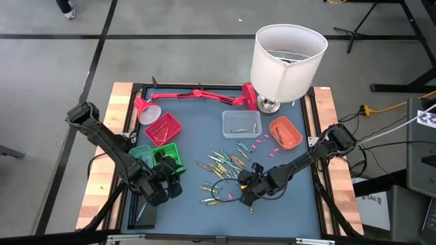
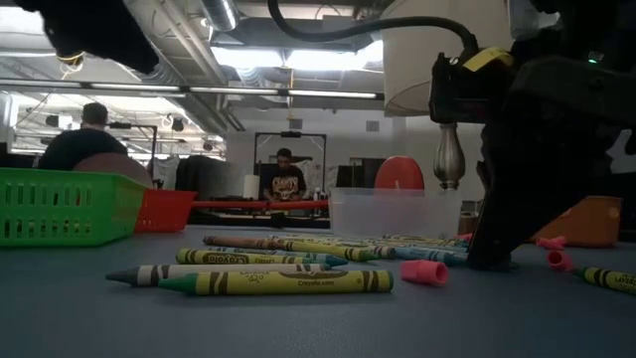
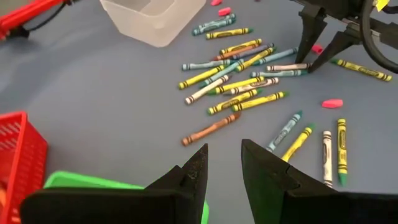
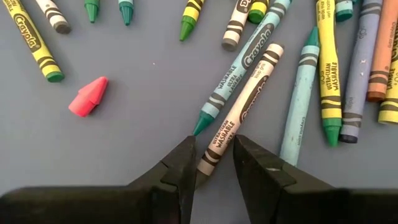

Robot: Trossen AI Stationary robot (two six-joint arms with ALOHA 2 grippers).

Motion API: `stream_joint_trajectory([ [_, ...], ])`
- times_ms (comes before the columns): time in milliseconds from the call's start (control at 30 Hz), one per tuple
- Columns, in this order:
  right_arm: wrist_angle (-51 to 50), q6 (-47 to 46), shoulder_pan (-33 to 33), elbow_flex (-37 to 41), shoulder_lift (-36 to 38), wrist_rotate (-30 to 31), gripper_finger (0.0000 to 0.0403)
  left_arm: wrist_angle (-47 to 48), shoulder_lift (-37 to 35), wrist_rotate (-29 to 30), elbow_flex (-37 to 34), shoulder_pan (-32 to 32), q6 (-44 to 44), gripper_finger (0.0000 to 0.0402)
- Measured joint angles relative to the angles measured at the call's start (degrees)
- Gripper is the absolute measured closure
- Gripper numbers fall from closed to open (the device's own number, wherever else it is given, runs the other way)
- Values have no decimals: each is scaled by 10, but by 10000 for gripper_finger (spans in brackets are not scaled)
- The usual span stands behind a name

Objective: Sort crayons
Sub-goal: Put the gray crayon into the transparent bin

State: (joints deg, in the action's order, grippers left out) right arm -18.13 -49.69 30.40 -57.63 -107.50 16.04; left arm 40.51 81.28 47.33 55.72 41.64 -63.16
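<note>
The right gripper (image 4: 211,163) is down at the near edge of the crayons (image 1: 225,165), which lie scattered on the blue bench (image 1: 197,126) between the trays, and its fingers (image 4: 177,167) stand a narrow gap apart, straddling the end of a white crayon (image 4: 242,106). I'd call that a grip about to be made, not yet made. The worry is the teal crayon (image 4: 239,65) lying tight against the white one: its tip sits just beside the left finger, so closing could catch both sticks or flick the teal one away. A pinch so near the end could also let the white one swivel or drop on the lift. The left gripper (image 3: 222,163) hovers by the green tray (image 1: 158,155), fingers narrowly apart and holding nothing; if it reaches in while the right arm is over the pile, the two could bump. As for counts: two arms, and five trays that I can make out — a red tray (image 1: 163,128), the green one, a teal one beside it, a clear tray (image 1: 242,124) with what looks like one stick in it, and an orange tray (image 1: 285,132). The loose crayons number somewhere past twenty; they overlap too much for a firm tally. There are several pink bits (image 4: 88,96) about, perhaps six. One white lamp (image 1: 286,61) and one red lamp (image 1: 197,95) stand at the back.
</note>
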Motion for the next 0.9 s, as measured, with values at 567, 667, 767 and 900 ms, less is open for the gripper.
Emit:
stream_joint_trajectory([
  [567, -18, -11, -1, 0, 0, 3, 370, -7, 0, 0, 0, -30, 23, 321],
  [667, -19, -11, -1, 0, 0, 3, 392, -7, 0, 0, 0, -30, 23, 321],
  [767, -19, -11, -1, 0, 0, 4, 392, -7, 0, 0, 0, -30, 23, 321],
  [900, -17, -11, 0, -1, 0, 10, 372, -7, 0, 0, 0, -30, 24, 321],
])
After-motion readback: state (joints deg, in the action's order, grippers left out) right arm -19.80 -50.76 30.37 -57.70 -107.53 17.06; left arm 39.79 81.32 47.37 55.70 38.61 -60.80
